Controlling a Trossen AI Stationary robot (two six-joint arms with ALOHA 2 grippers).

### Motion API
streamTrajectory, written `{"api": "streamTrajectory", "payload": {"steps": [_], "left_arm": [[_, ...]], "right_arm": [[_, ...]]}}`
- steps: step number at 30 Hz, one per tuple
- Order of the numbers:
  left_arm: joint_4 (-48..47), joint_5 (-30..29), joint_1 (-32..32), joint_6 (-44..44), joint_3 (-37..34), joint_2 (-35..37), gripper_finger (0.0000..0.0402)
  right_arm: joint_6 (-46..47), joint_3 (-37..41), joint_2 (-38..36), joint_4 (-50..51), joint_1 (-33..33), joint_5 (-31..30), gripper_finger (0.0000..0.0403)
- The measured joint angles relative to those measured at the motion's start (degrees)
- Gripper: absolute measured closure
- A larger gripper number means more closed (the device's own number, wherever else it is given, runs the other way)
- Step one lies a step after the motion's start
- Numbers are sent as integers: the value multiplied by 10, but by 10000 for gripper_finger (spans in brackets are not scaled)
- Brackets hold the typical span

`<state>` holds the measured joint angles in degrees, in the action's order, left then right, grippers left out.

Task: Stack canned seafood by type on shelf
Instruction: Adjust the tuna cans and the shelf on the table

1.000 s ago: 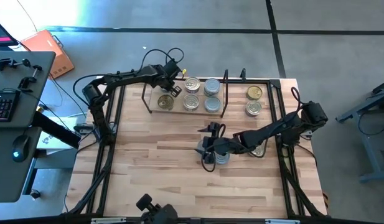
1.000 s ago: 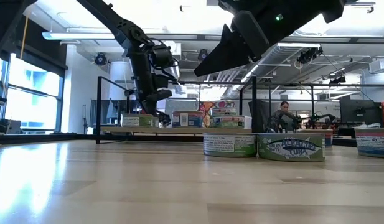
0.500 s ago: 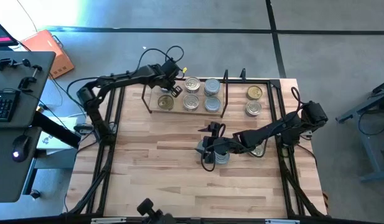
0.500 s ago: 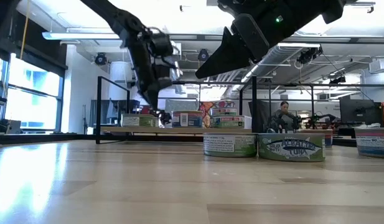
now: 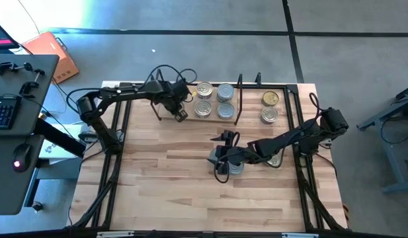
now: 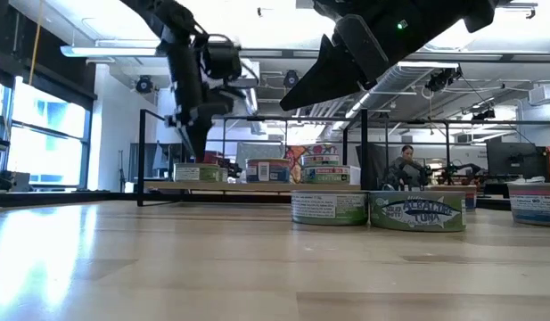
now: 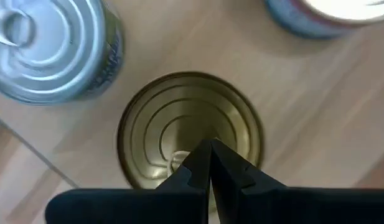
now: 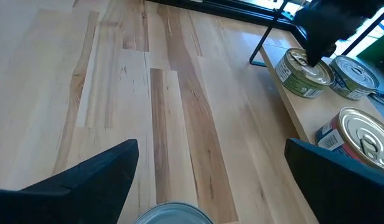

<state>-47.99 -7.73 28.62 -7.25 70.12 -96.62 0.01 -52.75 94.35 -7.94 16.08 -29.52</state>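
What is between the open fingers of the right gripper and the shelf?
Only bare tabletop. The right wrist view shows plain wood from the right gripper to the shelf; a silver tin sits just below the fingers.

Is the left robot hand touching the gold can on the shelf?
Cannot tell. In the left wrist view the shut left gripper overlaps the gold can, but no view shows contact or a gap plainly.

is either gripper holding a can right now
No. The left gripper is shut on nothing above a gold-topped can on the shelf; the right gripper hangs open above a silver can.
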Motion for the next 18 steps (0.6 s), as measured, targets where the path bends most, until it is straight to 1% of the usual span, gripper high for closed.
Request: {"api": "streamTrajectory", "payload": {"steps": [4, 7, 18], "left_arm": [[58, -5, 7, 0, -28, -1, 401], [77, -7, 13, 1, -32, -1, 401], [59, -7, 30, 3, -32, -2, 401]], "right_arm": [[-4, 0, 0, -1, -1, 0, 6], [-4, 0, 0, 0, -3, 0, 6], [-3, 0, 0, -1, -3, 0, 6]]}}
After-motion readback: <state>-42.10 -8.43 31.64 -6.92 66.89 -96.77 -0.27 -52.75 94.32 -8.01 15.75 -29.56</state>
